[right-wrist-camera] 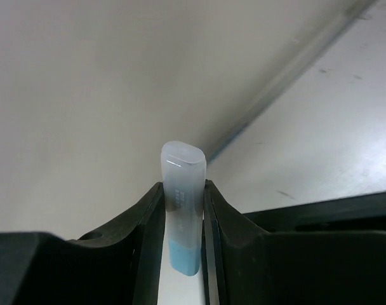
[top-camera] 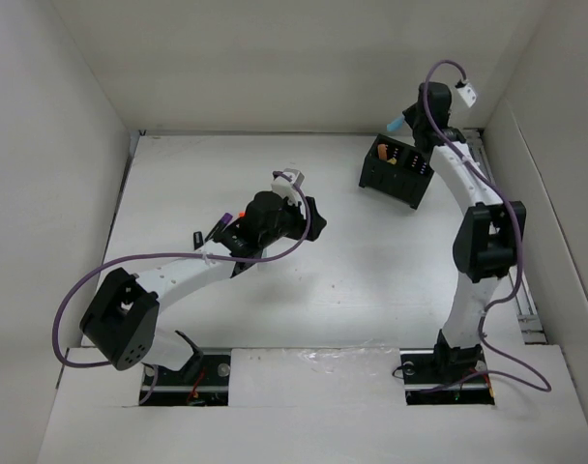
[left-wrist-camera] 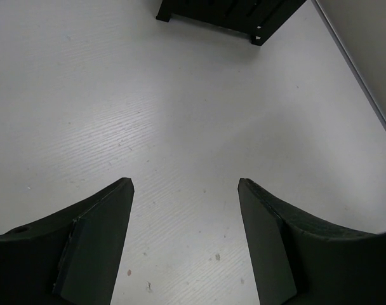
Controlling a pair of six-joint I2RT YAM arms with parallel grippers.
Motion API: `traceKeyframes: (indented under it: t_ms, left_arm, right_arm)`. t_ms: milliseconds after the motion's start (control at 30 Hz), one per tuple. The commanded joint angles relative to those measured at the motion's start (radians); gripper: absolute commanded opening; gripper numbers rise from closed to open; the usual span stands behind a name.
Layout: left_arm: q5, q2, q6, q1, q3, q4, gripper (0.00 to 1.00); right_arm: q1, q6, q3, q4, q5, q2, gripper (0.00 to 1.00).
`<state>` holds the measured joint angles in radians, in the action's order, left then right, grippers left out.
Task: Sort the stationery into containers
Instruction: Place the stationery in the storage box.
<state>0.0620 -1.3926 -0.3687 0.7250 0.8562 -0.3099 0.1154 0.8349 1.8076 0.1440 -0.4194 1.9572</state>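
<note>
The black organiser box (top-camera: 396,174) stands at the back right of the table, with orange-tipped stationery (top-camera: 395,160) in it. My right gripper (top-camera: 410,124) hangs over its far edge, shut on a pale blue highlighter (top-camera: 397,126). In the right wrist view that highlighter (right-wrist-camera: 182,171) stands upright with its clear cap upward, pinched between the right gripper (right-wrist-camera: 183,185) fingers. My left gripper (top-camera: 313,220) is mid-table, open and empty. In the left wrist view the left gripper (left-wrist-camera: 185,184) has only bare table between its fingers, and the organiser (left-wrist-camera: 231,13) lies ahead.
Loose markers lie beside the left wrist: a purple-ended one (top-camera: 222,225), an orange-ended one (top-camera: 242,215) and a small black one (top-camera: 197,235). White walls (top-camera: 72,145) enclose the table on three sides. A metal rail (top-camera: 526,290) runs along the right edge.
</note>
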Motion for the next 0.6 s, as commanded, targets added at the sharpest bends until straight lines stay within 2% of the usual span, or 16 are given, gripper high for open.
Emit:
traceKeyframes:
  t_ms: [0, 300, 367, 500, 533, 567]
  left_arm:
    - [-0.017, 0.017, -0.006, 0.002, -0.005, -0.025, 0.64]
    - [-0.008, 0.006, -0.015, 0.002, 0.004, -0.026, 0.62]
    - [-0.019, 0.006, -0.015, 0.002, 0.004, -0.026, 0.62]
    - [-0.037, 0.006, -0.015, 0.002, 0.004, -0.014, 0.62]
    - [-0.063, 0.006, -0.015, 0.002, 0.004, -0.014, 0.62]
    - [-0.077, 0.006, -0.015, 0.002, 0.004, -0.014, 0.62]
  right_arm:
    - [0.027, -0.068, 0.045, 0.118, -0.166, 0.039, 0.07]
    - [0.046, -0.097, -0.07, 0.069, -0.219, 0.017, 0.07]
    - [0.067, -0.106, -0.079, 0.069, -0.248, 0.017, 0.1]
    - [0.093, -0.106, -0.068, 0.089, -0.274, 0.026, 0.37]
    - [0.104, -0.096, -0.077, 0.089, -0.274, 0.016, 0.5]
    - [0.104, -0.095, -0.077, 0.08, -0.274, 0.002, 0.55]
